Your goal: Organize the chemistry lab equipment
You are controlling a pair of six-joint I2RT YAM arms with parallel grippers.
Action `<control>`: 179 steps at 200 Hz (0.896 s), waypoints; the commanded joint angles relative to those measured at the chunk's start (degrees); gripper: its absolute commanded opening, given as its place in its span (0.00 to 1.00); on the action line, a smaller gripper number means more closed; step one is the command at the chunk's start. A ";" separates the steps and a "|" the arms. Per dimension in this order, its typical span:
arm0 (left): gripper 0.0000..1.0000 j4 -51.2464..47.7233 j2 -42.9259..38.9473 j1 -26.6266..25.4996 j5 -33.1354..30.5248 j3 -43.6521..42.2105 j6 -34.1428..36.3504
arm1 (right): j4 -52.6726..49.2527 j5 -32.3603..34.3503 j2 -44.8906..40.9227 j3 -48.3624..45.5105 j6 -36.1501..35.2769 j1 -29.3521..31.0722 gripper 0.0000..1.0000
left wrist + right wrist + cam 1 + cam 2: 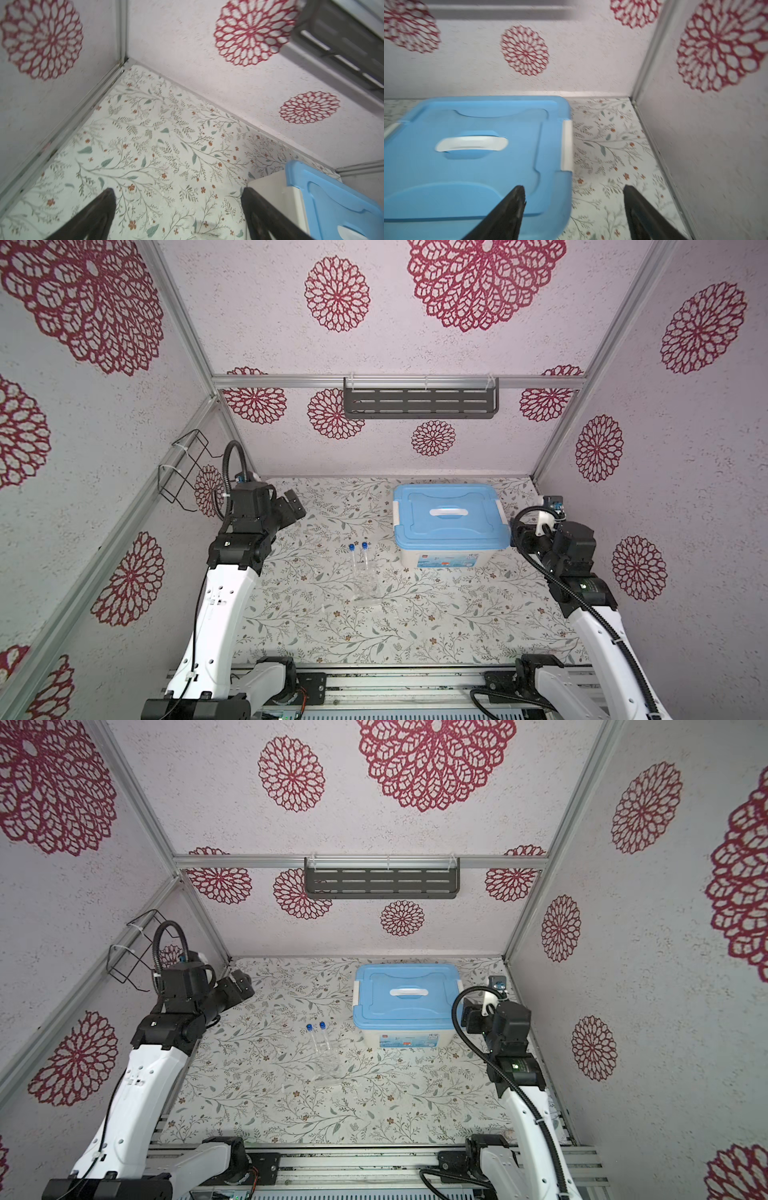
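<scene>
Two slim clear tubes with blue caps (358,547) (316,1027) stand upright in a clear plastic tube stand (366,591) (328,1071) at the middle of the table in both top views. My left gripper (296,506) (243,984) hovers at the back left, well away from the stand. In the left wrist view it (178,193) is open, with only tabletop between its fingers. My right gripper (521,535) (469,1017) hangs just right of the tub. In the right wrist view it (574,191) is open and empty.
A large white tub with a closed blue lid (451,518) (407,994) (332,197) (467,155) stands at the back right. A grey slotted shelf (419,402) hangs on the back wall. A black wire basket (187,468) is fixed to the left wall.
</scene>
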 commanded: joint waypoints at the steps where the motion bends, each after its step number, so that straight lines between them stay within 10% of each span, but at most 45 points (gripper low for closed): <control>1: 0.98 4.29 -0.46 2.88 2.76 -2.33 -3.57 | 0.67 0.25 1.28 -0.72 9.51 -5.18 0.79; 90: 0.97 7.58 4.28 9.22 5.69 -6.40 -2.44 | 18.55 -24.83 10.82 -12.09 26.40 -11.05 0.94; 179: 0.98 14.24 6.70 9.92 9.21 -9.94 -0.29 | 25.80 -24.69 21.86 -5.84 24.58 -2.20 0.88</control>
